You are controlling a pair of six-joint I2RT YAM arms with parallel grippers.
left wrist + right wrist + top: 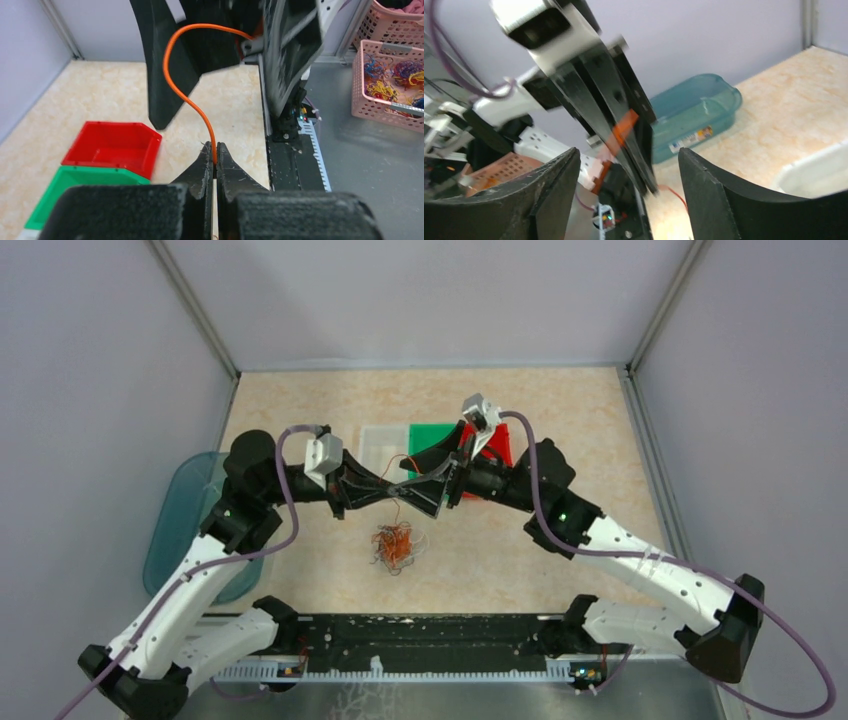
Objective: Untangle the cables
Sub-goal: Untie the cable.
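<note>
Orange cable (192, 105) — red bin (112, 145) nearby

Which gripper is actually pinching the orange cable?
The left gripper: its jaws are shut on the orange cable. The right gripper has its jaws wide apart.

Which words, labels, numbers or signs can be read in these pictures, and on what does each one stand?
No text can be read in any view.
The sticker on the teal tub: coloured print, too blurred to read.
The toothed white strip below the black rail: only tick-like teeth, no numbers to see.
</note>
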